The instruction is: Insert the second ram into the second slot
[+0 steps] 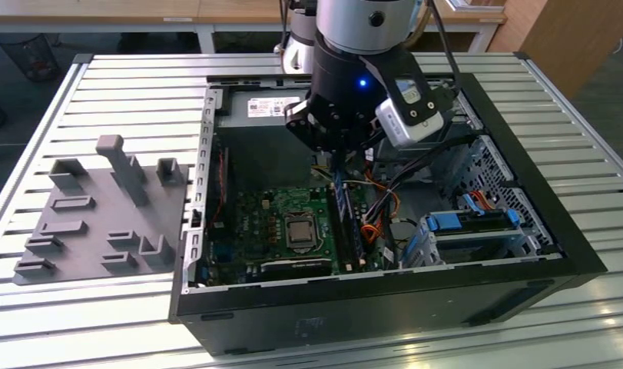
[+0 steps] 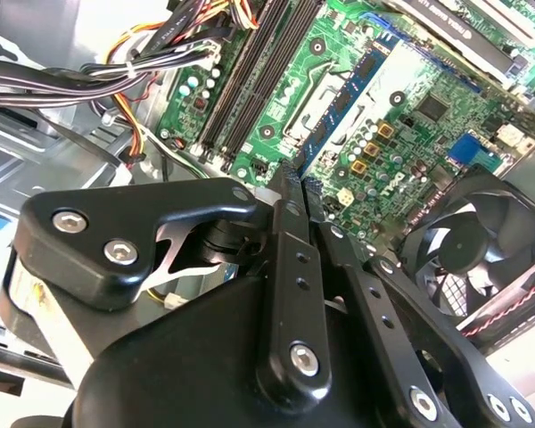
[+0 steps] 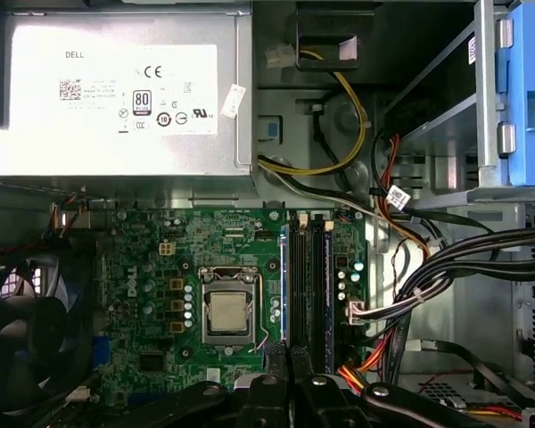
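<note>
One arm reaches down into the open computer case (image 1: 393, 280), which stands on the slatted metal worktop (image 1: 117, 77). Your claw (image 1: 332, 163) hangs above the green motherboard (image 1: 255, 223), over the far part of the case and near the power supply (image 1: 265, 108).

In the second wrist view the claw (image 2: 296, 178) has its two black fingers (image 2: 285, 241) drawn almost together, with only a sliver of a gap, and you can see the second ram gripped between them. In the first wrist view the claw (image 3: 290, 367) lines up with the bank of long memory slots (image 3: 308, 285), which runs between the processor socket (image 3: 227, 308) and the bundle of cables (image 3: 446, 267).

The second ram (image 3: 287, 285) appears there as a thin blue-edged strip held on edge above that bank, on the side nearest the processor socket. In the exterior view the second ram (image 1: 342, 219) shows as a dark bluish strip running near to far, to the exterior view's right of the socket. Another blue-edged strip (image 3: 327, 285) lies in the bank, on the cable side.

A black fan (image 2: 468, 245) sits at the motherboard's edge. A blue drive bay (image 1: 475, 223) sits in the case's near part on the exterior view's right. On the worktop at the exterior view's left, well apart from the claw, a grey holder block (image 1: 96, 223) with upright pegs lies just beside the case.
</note>
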`<state>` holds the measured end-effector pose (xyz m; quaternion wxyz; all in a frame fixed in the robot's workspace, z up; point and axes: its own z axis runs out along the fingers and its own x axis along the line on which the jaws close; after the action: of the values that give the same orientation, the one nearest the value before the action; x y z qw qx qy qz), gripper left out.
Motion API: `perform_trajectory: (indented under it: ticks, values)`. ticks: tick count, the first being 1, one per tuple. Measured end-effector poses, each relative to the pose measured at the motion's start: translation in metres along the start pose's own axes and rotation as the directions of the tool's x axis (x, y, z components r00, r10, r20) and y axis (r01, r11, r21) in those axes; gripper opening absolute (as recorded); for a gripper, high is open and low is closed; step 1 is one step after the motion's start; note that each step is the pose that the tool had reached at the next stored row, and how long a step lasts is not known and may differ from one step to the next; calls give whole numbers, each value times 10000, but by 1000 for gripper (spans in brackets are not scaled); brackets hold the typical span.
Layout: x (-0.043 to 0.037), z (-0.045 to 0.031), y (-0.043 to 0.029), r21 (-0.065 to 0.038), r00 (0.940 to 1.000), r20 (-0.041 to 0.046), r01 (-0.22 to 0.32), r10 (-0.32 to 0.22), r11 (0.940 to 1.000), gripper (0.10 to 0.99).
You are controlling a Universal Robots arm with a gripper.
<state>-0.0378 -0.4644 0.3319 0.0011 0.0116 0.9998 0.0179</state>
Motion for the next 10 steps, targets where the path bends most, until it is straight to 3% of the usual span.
perform_trajectory:
  ticks: [10]
  values:
    - [-1, 40, -1, 0, 10000, 21, 1, -1, 10000, 133]
